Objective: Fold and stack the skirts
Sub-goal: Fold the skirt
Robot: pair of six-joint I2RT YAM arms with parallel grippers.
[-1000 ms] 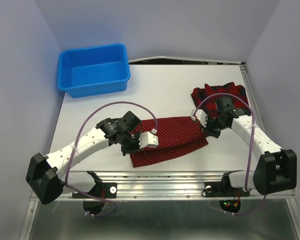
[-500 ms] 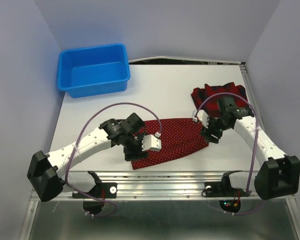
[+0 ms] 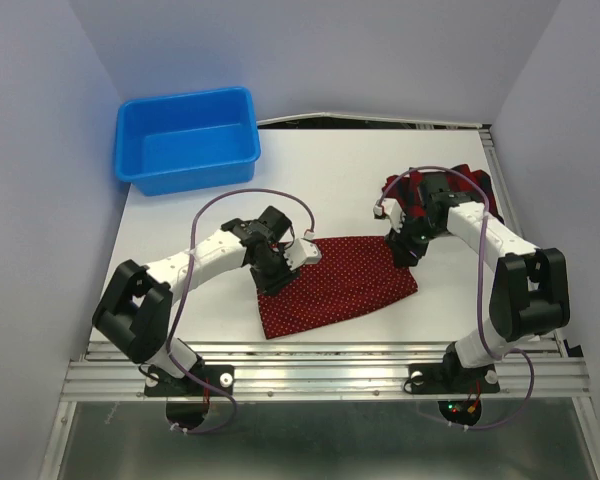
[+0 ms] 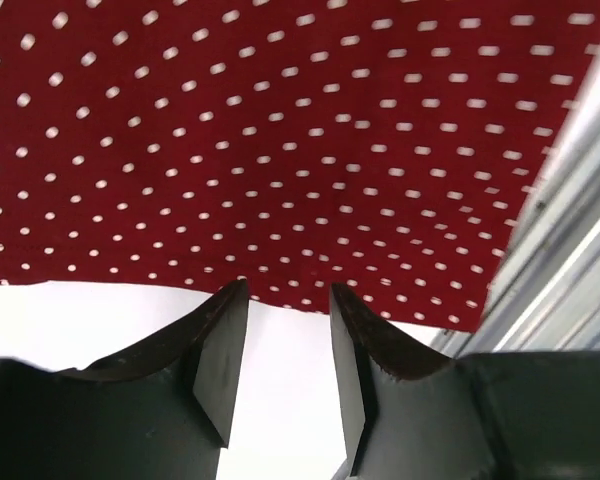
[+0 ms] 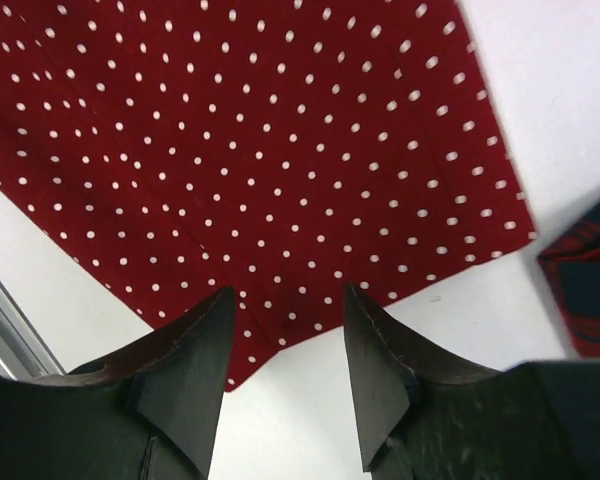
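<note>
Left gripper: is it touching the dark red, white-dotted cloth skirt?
Cannot tell. In the left wrist view the open left gripper has its tips at the edge of the polka-dot skirt, but neither contact nor gap shows.

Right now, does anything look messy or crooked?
The dotted skirt lies slanted on the table, and the plaid skirt sits apart at the far right, partly under the right arm. Nothing looks spilled or torn.

Pale lavender walls (image 3: 320, 50) are closing around three sides of a white table (image 3: 320, 170), soft even light is falling across its top, an aluminium rail (image 3: 320, 362) is running along its near edge, and grey floor (image 3: 320, 445) is showing below.
</note>
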